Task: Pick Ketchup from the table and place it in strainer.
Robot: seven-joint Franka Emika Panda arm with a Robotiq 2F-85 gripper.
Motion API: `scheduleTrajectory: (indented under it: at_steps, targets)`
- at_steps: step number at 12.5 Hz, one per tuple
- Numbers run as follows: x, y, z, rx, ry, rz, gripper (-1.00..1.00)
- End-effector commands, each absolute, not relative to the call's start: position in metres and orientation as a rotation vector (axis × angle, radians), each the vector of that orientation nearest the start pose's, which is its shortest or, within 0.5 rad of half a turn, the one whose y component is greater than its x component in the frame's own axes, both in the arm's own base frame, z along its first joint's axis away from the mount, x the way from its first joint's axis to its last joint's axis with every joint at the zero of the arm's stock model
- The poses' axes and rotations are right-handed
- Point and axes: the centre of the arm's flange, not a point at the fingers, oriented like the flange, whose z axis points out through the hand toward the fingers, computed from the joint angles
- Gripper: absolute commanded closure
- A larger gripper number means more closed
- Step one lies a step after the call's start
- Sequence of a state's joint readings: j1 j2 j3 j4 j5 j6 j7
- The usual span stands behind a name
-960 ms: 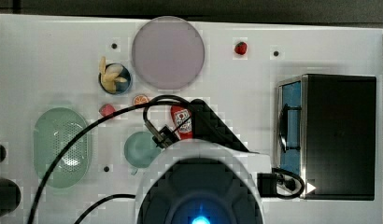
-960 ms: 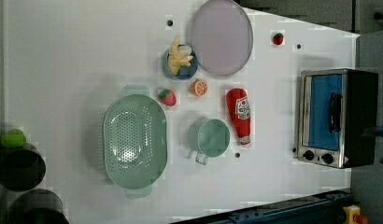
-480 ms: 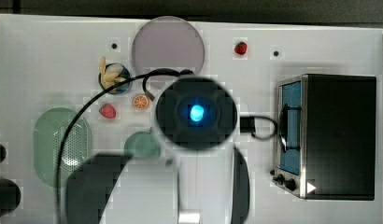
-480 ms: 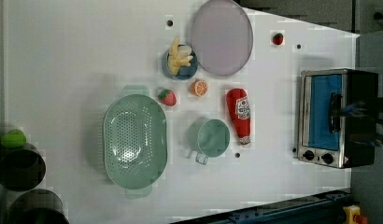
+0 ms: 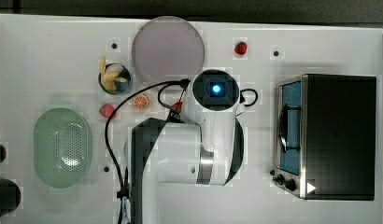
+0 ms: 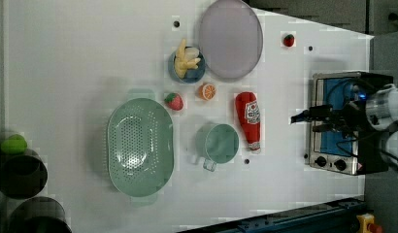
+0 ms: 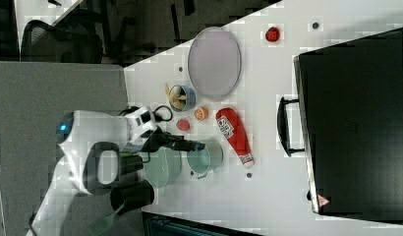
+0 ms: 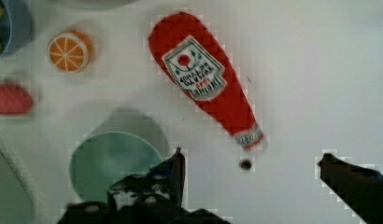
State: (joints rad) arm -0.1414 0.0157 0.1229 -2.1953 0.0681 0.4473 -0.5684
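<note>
The Ketchup (image 8: 203, 81) is a red bottle with a white label, lying flat on the white table. Its cap end points toward my gripper (image 8: 250, 163). The gripper is open wide, with nothing between its dark fingers (image 8: 173, 170), and hangs above the table near the cap. In the left view the Ketchup (image 6: 249, 119) lies right of the teal cup (image 6: 218, 143), and the gripper (image 6: 304, 116) shows further to the right. The mint strainer (image 6: 140, 146) sits empty left of the cup. In the top view my arm covers most of the Ketchup (image 5: 178, 106); the strainer (image 5: 62, 147) is at the top view's left.
A toaster oven (image 5: 329, 135) stands at the top view's right. A lilac plate (image 6: 230, 39), a blue bowl of banana pieces (image 6: 187, 65), an orange slice (image 6: 207, 91) and a strawberry (image 6: 174, 101) lie around the Ketchup. Another strawberry (image 6: 289, 40) sits further off. Dark containers (image 6: 22, 174) stand at the left view's left edge.
In the top view my arm has swung up from the bottom edge and now covers the Ketchup. In the left view it has come in from the right. Nothing on the table has moved.
</note>
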Motion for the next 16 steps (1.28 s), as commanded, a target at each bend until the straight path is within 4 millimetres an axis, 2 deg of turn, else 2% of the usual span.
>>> scheduleTrajectory:
  at_steps: [1,3,9,13,16]
  targets:
    - [0.516,0.001,0.369,-3.087,-0.122,0.077,-1.00]
    - [0.512,0.008,0.333,-3.083,-0.274,0.070,-1.00]
    - [0.508,0.019,0.239,-3.083,-0.325,0.027,-1.00]
    - [0.506,0.020,0.188,-3.074,-0.333,0.032,-1.00]
    - [0.501,0.021,0.161,-3.066,-0.331,0.052,-1.00]
